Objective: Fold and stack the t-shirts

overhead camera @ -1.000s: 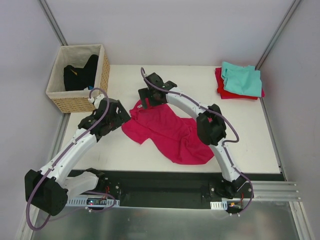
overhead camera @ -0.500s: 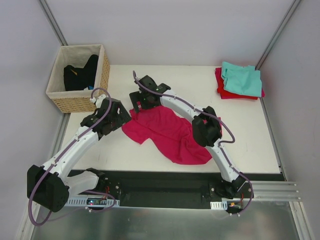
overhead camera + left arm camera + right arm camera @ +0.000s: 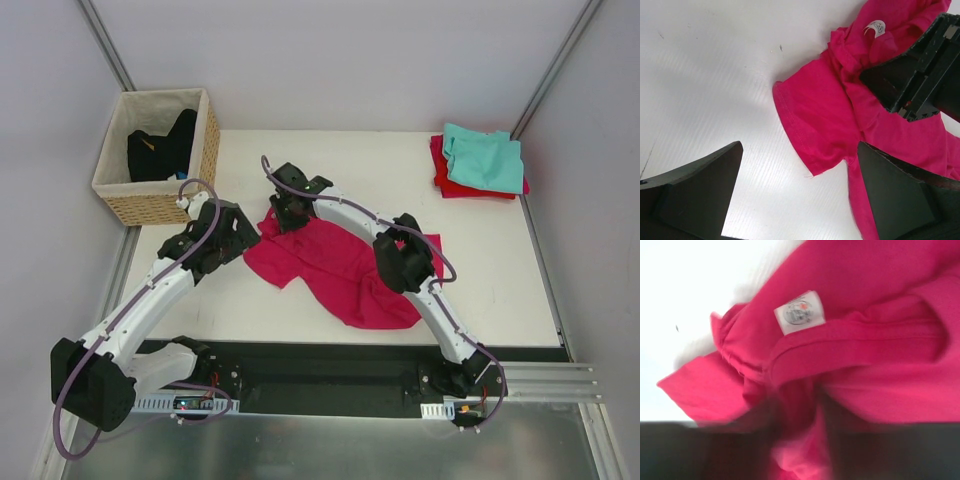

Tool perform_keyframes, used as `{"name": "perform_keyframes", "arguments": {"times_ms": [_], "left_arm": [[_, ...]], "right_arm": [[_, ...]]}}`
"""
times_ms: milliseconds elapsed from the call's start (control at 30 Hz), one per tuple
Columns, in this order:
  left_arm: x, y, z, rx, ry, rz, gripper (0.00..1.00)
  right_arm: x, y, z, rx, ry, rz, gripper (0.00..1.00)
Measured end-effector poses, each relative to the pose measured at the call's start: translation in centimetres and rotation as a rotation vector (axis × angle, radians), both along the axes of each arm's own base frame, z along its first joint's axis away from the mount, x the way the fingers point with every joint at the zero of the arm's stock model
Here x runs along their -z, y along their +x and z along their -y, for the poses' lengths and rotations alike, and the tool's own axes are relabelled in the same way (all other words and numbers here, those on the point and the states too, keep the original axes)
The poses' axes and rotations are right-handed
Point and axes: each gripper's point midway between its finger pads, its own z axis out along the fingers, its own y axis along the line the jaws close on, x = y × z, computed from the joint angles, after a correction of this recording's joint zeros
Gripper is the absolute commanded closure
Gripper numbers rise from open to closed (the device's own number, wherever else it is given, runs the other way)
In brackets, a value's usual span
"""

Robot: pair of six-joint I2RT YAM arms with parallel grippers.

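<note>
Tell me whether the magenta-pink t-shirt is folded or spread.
Not folded: the magenta-pink cotton t-shirt lies loose and rumpled on the white table, one sleeve splayed out, fabric bunched around its white neck label.

You're looking at a plain magenta-pink tee (image 3: 340, 268) mid-table with a white neck label (image 3: 800, 313), and at far right a plain teal tee (image 3: 487, 160) over a plain red tee (image 3: 439, 165). At far left your basket (image 3: 155, 208) is tan woven wicker with a pale liner and black cloth (image 3: 160, 150) inside, and the table (image 3: 500, 260) is white.
</note>
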Motion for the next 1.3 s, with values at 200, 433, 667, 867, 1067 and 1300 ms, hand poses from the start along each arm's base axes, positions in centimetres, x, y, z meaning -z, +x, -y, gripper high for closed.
{"name": "perform_keyframes", "arguments": {"times_ms": [200,433,667,867,1067,1300], "left_arm": [[0.1,-0.1,-0.3,-0.009,0.008,0.005,0.01],[0.1,-0.3,-0.4,-0.009,0.008,0.006,0.01],[-0.2,-0.6,-0.3,-0.027,-0.024,0.023,0.01],[-0.2,-0.9,0.2,-0.023,-0.058,0.019,0.02],[-0.8,-1.2,0.5,-0.011,-0.089,0.037,0.02],[-1.3,-1.4,0.6,-0.005,-0.100,0.055,0.02]], "right_arm": [[0.0,0.4,0.3,0.022,-0.013,0.017,0.99],[-5.4,1.3,1.4,-0.005,-0.059,0.158,0.99],[-29.8,0.3,4.2,0.010,0.204,0.534,0.99],[-52.2,-8.7,16.5,0.121,0.533,0.916,0.99],[-56.5,-15.9,30.0,0.356,0.611,1.095,0.99],[-31.6,-12.6,31.8,0.528,0.190,0.752,0.50]]}}
